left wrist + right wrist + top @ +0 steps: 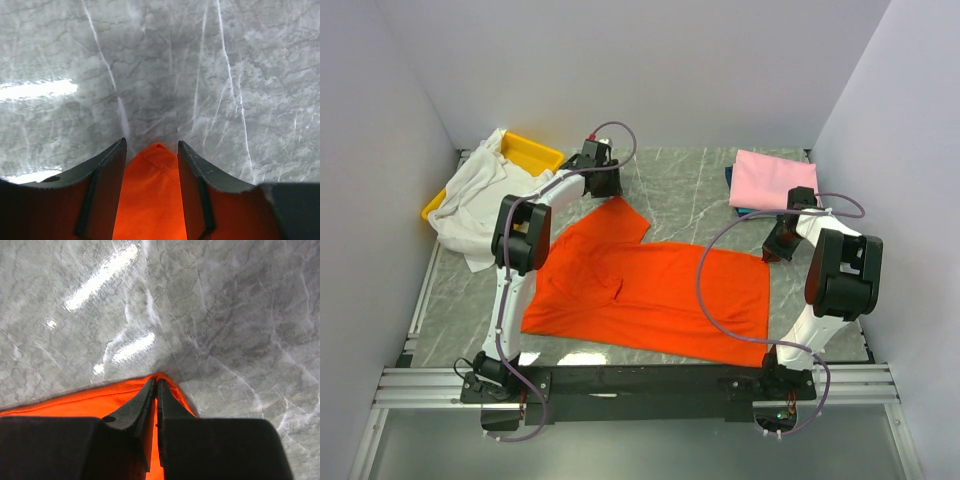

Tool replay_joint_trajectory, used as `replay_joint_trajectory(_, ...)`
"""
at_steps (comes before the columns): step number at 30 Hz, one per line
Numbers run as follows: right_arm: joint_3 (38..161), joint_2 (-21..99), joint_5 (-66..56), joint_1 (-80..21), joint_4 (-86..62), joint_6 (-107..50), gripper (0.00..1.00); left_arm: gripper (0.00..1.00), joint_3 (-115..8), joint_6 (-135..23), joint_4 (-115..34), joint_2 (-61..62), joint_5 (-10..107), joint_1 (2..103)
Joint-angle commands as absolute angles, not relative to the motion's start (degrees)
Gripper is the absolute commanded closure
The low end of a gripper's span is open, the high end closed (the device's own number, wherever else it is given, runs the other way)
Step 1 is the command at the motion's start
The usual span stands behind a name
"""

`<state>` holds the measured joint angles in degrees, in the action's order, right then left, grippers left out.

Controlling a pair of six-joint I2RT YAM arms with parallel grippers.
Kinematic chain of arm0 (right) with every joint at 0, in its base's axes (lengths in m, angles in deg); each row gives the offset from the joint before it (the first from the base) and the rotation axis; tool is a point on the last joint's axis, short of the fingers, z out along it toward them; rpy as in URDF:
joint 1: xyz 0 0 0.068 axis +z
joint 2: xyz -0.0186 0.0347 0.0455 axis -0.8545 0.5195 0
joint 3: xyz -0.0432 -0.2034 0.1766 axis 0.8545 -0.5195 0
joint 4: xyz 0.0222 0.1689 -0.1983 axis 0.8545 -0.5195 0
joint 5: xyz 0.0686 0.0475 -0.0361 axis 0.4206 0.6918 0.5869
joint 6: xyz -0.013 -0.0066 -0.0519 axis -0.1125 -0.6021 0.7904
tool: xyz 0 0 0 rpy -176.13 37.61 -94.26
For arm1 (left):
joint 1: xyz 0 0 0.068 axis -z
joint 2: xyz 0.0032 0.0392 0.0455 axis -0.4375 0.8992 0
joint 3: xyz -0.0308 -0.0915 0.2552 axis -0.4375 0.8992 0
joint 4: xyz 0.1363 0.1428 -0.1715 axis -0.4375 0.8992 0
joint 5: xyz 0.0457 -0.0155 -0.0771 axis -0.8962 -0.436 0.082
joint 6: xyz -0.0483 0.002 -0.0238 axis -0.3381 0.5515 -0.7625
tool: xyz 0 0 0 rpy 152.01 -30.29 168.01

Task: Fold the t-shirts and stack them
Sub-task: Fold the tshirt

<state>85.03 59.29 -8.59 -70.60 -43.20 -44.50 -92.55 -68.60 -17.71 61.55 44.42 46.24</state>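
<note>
My right gripper [156, 383] pinches a corner of the bright orange-red cloth t-shirt [650, 295]; my left gripper [151, 146] sits wide around its sleeve.

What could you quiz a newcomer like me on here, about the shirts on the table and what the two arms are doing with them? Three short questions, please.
1. Which colour of t-shirt lies spread out in the middle of the table? A white, B orange-red, C dark blue.
2. True or false: the white t-shirt is draped over the yellow tray.
3. Which arm's fingers are pinched shut on cloth?
Key: 1. B, the orange-red t-shirt. 2. True. 3. The right fingers, at a far corner of that shirt; the left fingers stand apart with cloth between them.
</note>
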Motion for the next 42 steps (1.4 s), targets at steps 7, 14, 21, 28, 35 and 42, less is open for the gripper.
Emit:
replay_joint_trajectory(7,82.16,59.35,-8.3,-70.66,-43.36,-44.06,0.93,0.53,-94.4,-68.28,-19.13,62.68,46.15,47.3)
replay_joint_trajectory(14,81.8,59.0,-8.12,-70.66,-43.36,-43.97,0.93,0.69,-95.19,-68.46,-17.82,63.73,44.92,47.65)
replay_joint_trajectory(21,81.63,58.65,-7.77,-70.57,-43.45,-44.15,0.97,0.92,-95.89,-68.98,-16.85,64.97,43.16,47.74)
replay_joint_trajectory(28,82.33,56.98,-7.86,-70.3,-44.59,-44.68,1.0,1.0,-95.19,-68.46,-17.72,64.44,41.31,47.74)
replay_joint_trajectory(35,84.88,56.19,-8.29,-69.95,-46.26,-45.21,1.0,1.0,-101.16,-67.31,-16.15,66.02,40.26,47.48)
replay_joint_trajectory(42,88.92,58.03,-8.73,-69.69,-48.02,-45.56,1.0,1.0,-105.29,-67.84,-15.7,68.3,39.2,46.16)
